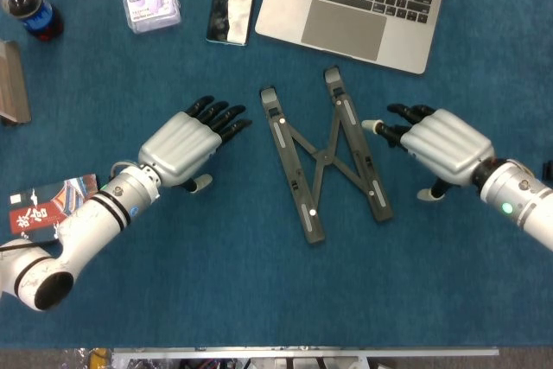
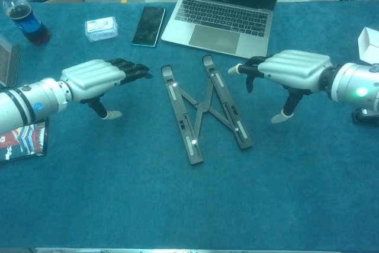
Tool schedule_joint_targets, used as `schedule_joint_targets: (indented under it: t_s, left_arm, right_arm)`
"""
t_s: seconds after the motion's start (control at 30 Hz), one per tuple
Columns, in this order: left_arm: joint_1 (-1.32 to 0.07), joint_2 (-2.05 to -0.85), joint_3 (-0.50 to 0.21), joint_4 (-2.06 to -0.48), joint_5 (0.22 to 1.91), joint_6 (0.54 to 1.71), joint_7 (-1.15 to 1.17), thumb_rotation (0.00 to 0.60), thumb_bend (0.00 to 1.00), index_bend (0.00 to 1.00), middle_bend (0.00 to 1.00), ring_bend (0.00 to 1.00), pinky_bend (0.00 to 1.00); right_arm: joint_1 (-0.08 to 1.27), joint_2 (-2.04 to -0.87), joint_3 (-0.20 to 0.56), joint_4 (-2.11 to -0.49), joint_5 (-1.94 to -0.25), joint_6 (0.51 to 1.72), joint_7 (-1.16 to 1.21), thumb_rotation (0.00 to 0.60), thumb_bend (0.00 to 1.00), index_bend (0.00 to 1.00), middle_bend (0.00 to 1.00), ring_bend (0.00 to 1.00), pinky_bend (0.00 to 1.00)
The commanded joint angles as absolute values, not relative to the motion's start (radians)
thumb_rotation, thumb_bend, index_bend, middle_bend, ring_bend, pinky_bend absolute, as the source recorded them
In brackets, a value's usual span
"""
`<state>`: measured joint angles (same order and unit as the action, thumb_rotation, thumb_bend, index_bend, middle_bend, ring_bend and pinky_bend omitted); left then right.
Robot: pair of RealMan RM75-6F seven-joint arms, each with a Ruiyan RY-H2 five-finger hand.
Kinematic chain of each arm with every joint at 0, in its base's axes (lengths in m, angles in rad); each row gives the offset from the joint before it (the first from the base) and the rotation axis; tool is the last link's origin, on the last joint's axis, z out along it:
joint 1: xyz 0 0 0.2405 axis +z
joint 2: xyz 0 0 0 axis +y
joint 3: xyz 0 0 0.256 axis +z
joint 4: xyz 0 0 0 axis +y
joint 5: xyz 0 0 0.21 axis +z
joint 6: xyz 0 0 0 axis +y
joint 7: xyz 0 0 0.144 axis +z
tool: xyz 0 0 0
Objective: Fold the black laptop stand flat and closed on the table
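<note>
A black folding laptop stand (image 1: 325, 162) lies spread in an X on the blue table (image 1: 216, 283), between the empty left hand (image 1: 184, 146) and right hand (image 1: 439, 144), fingers slightly apart.

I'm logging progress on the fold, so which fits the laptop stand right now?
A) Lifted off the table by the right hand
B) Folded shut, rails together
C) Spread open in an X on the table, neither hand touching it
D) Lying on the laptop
C: the laptop stand lies crossed open on the table, with the left hand and right hand apart from it on either side.
</note>
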<state>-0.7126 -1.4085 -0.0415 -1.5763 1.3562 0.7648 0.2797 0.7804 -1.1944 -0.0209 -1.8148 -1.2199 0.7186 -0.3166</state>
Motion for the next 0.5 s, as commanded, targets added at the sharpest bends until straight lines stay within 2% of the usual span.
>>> schedule_joint_targets:
  t_s: [0.03,0.27,0.5]
  left_arm:
    - [-0.719,-1.423,-0.040,-1.562,1.359,0.769,0.278,0.600,0.28,0.00,0.00,0.00,0.00]
    - [-0.728,-1.447,-0.034,-1.540,1.369,0.782,0.263,0.600,0.28,0.00,0.00,0.00,0.00]
    - [-0.732,-1.446,-0.026,-1.541,1.373,0.790,0.254,0.600,0.28,0.00,0.00,0.00,0.00]
  right_arm:
    - [0.795,-1.193,-0.034,-1.836,-1.177,0.699,-0.357,0.600,0.00,0.00,0.34,0.06,0.18]
    - [0.817,-1.185,-0.058,-1.878,-1.082,0.691,-0.426,0.600,0.00,0.00,0.25,0.06,0.18]
    - [0.842,-1.167,-0.053,-1.933,-0.894,0.703,-0.405,0.600,0.00,0.00,0.23,0.06,0.16]
